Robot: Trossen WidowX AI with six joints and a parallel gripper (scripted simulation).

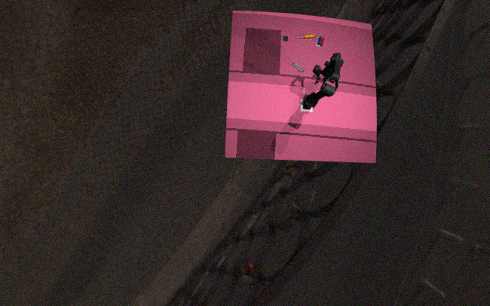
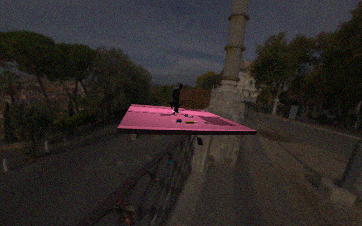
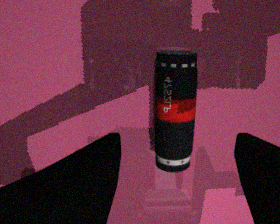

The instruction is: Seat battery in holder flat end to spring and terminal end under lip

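The battery (image 1: 316, 81) (image 3: 175, 137), black with a red band and a pale ring near one end, lies on the pink table, upright in the wrist picture. My gripper (image 3: 179, 144) is open, with one dark finger on each side of the battery and a gap on both sides. The fingers are not seen touching it. A slim grey piece (image 1: 298, 66), which looks like the holder, lies on the table beside the arm; its spring and lip are too small to make out. Which battery end carries the terminal is not clear.
A yellow-handled screwdriver (image 1: 309, 36) (image 2: 190, 122), a red and blue item (image 1: 320, 41) (image 2: 179, 120) and a small dark block (image 1: 285, 38) (image 2: 206, 122) are on the pink table (image 1: 255, 99) (image 2: 148, 123). The arm's base stands on a white plate (image 1: 307, 110).
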